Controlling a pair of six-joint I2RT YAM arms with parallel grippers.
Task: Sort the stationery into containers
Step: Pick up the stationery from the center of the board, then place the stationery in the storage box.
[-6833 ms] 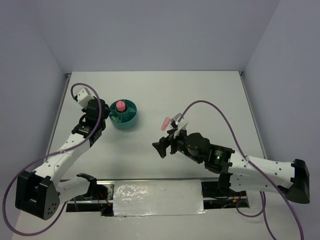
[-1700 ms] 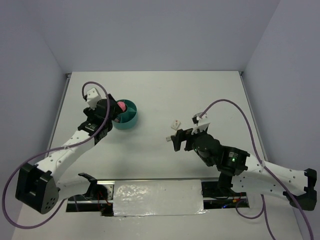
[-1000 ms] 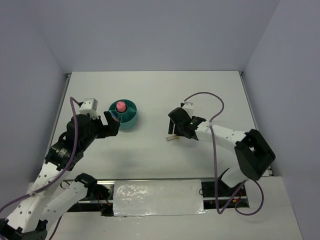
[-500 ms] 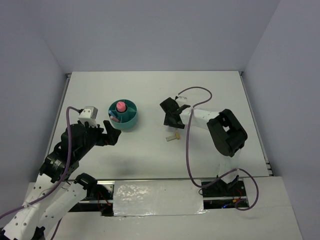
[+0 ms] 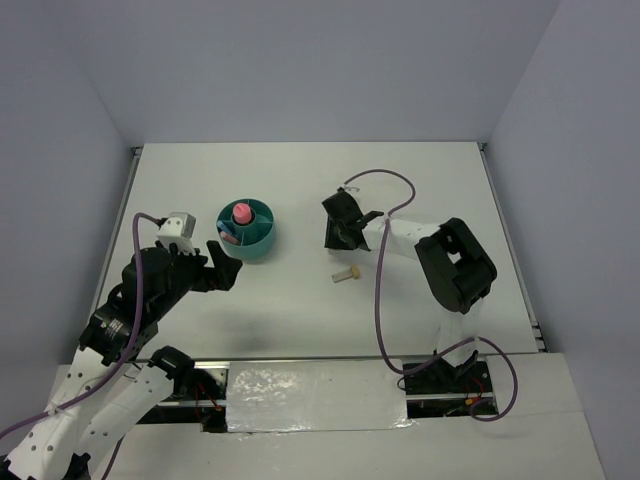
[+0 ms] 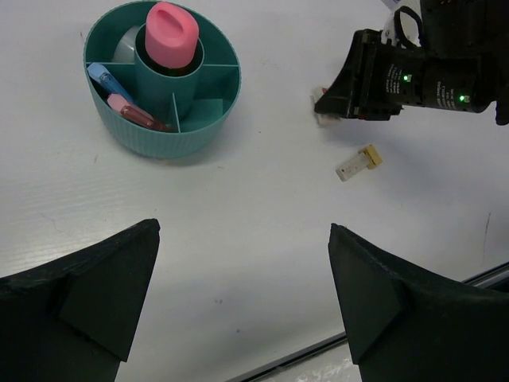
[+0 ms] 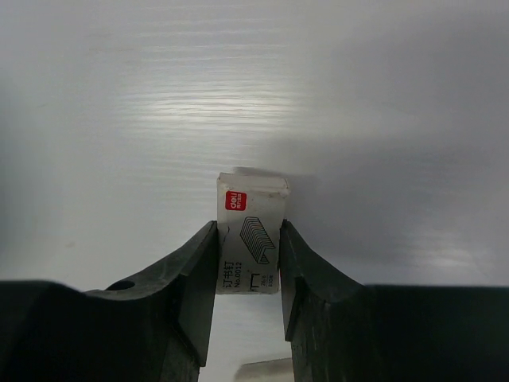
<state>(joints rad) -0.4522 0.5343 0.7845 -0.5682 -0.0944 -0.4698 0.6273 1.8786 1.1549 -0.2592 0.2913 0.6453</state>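
The white block (image 7: 249, 239), a small printed staple box, lies on the table between my right gripper's (image 7: 248, 229) fingers, which press both its sides. From above, that gripper (image 5: 338, 235) sits mid-table, right of the teal organiser (image 5: 262, 243). The organiser (image 6: 171, 143) holds the pink glue stick (image 6: 171, 32) upright in its centre cup, with a blue piece (image 6: 102, 76) and a pink piece (image 6: 131, 111) in ring compartments. A beige piece (image 6: 358, 163) lies loose on the table near the right gripper (image 6: 342, 91). My left gripper (image 6: 242, 231) hangs open and holds nothing, near of the organiser.
A pale round item (image 6: 127, 49) rests in a back compartment of the organiser. The right arm's purple cable (image 5: 385, 190) loops above the table. The table's near edge with a metal rail (image 6: 334, 346) lies just below the left gripper.
My right gripper has closed its fingers onto the white block. A second ago it was over the beige piece, then moved away from me. The left arm drew back and now holds still.
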